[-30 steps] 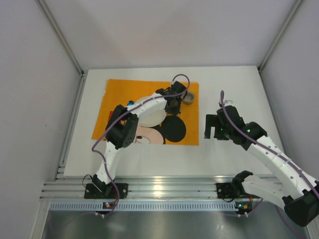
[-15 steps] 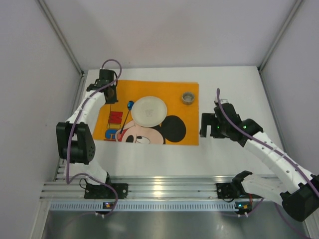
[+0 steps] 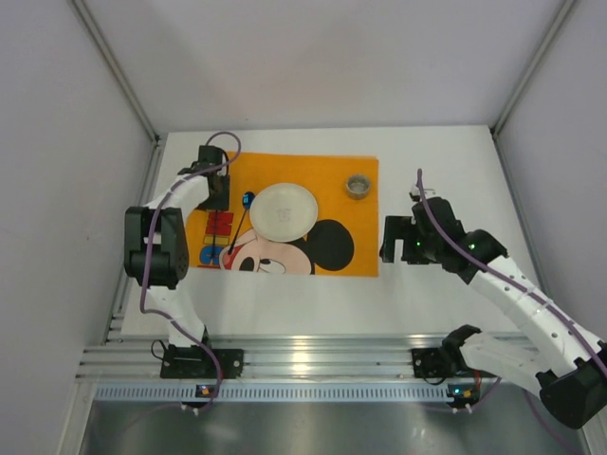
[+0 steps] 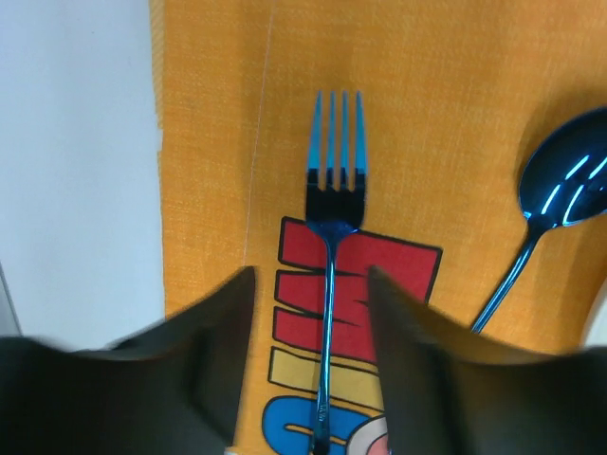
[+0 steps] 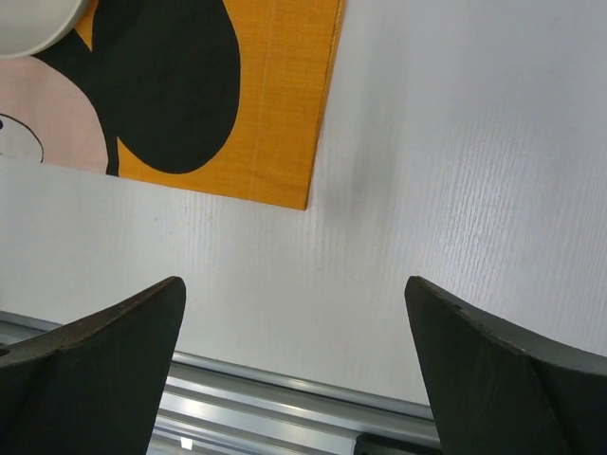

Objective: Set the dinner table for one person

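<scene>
Dinner-table surface [image 3: 446, 171] spans the whole workspace and carries an orange placemat [image 3: 313, 171] with plate [image 3: 284, 209], cup [image 3: 358, 184], spoon [image 4: 560, 180] and fork [image 4: 332, 209]. Left gripper [image 4: 308, 275] is released, straddling the fork's handle. Right gripper [image 5: 294, 284] is spread wide over bare surface.

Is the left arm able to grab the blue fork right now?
Probably yes. The left gripper hangs open right above the fork, one finger on each side of its handle, and nothing covers it. The spoon lies apart.

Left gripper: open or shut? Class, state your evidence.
Open. The left gripper has its fingers apart either side of the fork handle, placemat visible between.
</scene>
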{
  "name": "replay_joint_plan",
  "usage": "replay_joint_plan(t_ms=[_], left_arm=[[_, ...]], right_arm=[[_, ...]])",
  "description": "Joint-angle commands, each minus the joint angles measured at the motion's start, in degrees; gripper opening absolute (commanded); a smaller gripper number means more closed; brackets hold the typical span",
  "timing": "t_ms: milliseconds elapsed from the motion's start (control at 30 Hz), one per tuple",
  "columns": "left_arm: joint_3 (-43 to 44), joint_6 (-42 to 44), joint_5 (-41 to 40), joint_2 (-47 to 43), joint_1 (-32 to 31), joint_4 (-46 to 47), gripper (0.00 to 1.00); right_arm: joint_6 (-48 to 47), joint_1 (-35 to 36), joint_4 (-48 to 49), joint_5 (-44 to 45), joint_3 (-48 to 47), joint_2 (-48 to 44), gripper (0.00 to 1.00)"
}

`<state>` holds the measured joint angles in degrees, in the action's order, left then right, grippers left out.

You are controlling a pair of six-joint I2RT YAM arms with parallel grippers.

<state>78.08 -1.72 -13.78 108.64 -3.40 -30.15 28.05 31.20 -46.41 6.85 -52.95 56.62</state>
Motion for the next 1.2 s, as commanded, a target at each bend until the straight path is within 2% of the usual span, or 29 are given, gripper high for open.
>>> replay_joint_plan(t_ms=[0, 67, 233, 500, 967, 1100, 1133, 1167], left_arm=[[0.8, -0.5, -0.5, -1.1, 0.4, 4.8, 0.61], [0.7, -1.9, 2.3, -3.2, 0.3, 5.0, 0.61], [-3.2, -2.9, 11.0, -7.2, -1.4, 8.1, 0.54], [-3.5, -3.9, 13.2, -3.4, -5.6, 7.6, 0.42], [-1.5, -3.9, 10.4, 3.8, -6.0, 6.3, 0.35], [-1.5, -4.1, 10.4, 5.6, -6.1, 6.0, 0.20], [-1.5, -4.1, 10.3, 6.0, -6.0, 6.0, 0.12], [-1.5, -4.2, 10.1, 6.2, -6.0, 5.9, 0.10]], right_arm=[[-1.2, -0.8, -0.2, -0.4, -0.5, -2.1, 1.00], [-1.5, -0.9, -0.6, -0.1, -0.3, -2.2, 1.00], [-1.8, -1.0, -0.5, 0.0, -0.6, -1.3, 1.00], [-2.8, -1.2, -0.1, 0.3, -0.8, -0.2, 1.00], [-4.1, -3.1, -0.7, 0.3, 0.4, -2.0, 1.00], [-5.1, -4.0, -1.0, 0.3, 0.3, -2.0, 1.00], [-5.3, -4.0, -1.0, 0.3, 0.1, -2.0, 1.00], [-5.6, -4.2, -1.1, 0.1, 0.0, -1.7, 1.00]])
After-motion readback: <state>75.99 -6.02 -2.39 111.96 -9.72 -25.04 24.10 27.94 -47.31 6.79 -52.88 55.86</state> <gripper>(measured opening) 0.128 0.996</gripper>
